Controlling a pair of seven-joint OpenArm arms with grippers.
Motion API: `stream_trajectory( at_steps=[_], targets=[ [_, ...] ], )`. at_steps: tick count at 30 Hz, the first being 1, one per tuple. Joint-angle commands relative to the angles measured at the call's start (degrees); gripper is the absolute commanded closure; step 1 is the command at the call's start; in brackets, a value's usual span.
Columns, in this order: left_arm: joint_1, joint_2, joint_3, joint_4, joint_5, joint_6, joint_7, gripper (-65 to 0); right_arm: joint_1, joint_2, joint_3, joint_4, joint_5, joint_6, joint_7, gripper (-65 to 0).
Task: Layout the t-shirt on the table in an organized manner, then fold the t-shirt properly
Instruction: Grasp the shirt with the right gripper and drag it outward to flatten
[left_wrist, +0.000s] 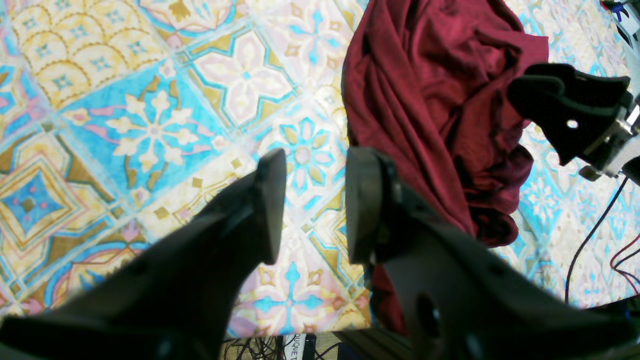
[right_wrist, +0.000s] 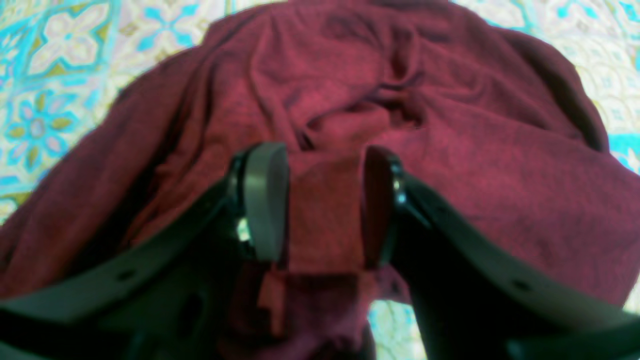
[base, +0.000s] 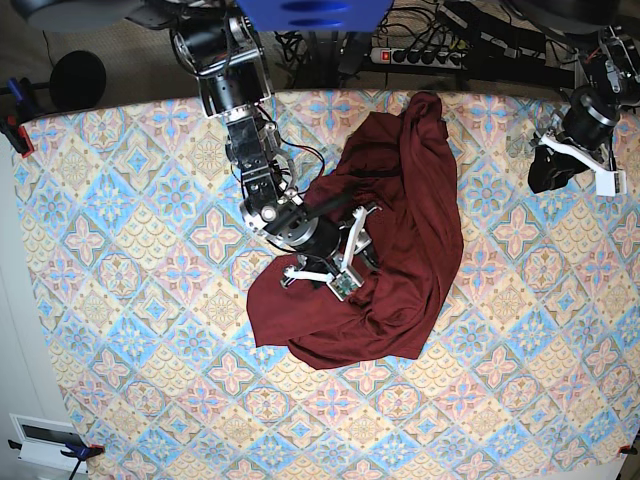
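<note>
The dark maroon t-shirt lies crumpled in a heap at the middle of the patterned table. My right gripper hovers above the heap. In the right wrist view its jaws stand apart, the right gripper being open with the t-shirt below the pads. My left gripper hovers near the table's right edge. In the left wrist view the left gripper is open and empty over bare table, with the t-shirt just to its right.
Thin cables trail over the bare table beside the right arm's black finger. A power strip and wiring lie beyond the far edge. A clamp grips the far left corner.
</note>
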Motion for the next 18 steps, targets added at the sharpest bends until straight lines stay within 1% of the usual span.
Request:
stream_trajectory(
  at_steps=[1,5,6,8,10,18],
  targets=[
    [0.2,-0.8,-0.3,0.8,-0.8,-0.2,-1.1,-19.7,1.4,-0.6,-0.1,1.1,0.8,-0.5,1.6,-25.0],
    [0.3,-0.8,-0.3,0.8,-0.8,-0.2,-1.1,-19.7,2.1,-0.6,-0.1,-0.2,0.8,-0.9,1.7,-24.9],
    [0.3,-0.8,-0.3,0.8,-0.8,-0.2,-1.1,-19.7,2.3,-0.6,-0.1,-0.9,0.8,-1.8,1.7,-24.9],
    [0.2,-0.8,-0.3,0.8,-0.8,-0.2,-1.1,-19.7,2.4,-0.6,-0.1,-2.3,0.8,-4.9,2.9,-25.0],
    [0.2,-0.8,-0.3,0.8,-0.8,-0.2,-1.1,-19.7,2.4,-0.6,-0.1,-3.7,0.8,-6.8,4.1,-25.0],
    [0.1,-0.8,-0.3,0.8,-0.8,-0.2,-1.1,-19.7,2.3,-0.6,-0.1,-6.7,0.7,-7.2,4.3,-24.8]
  ],
)
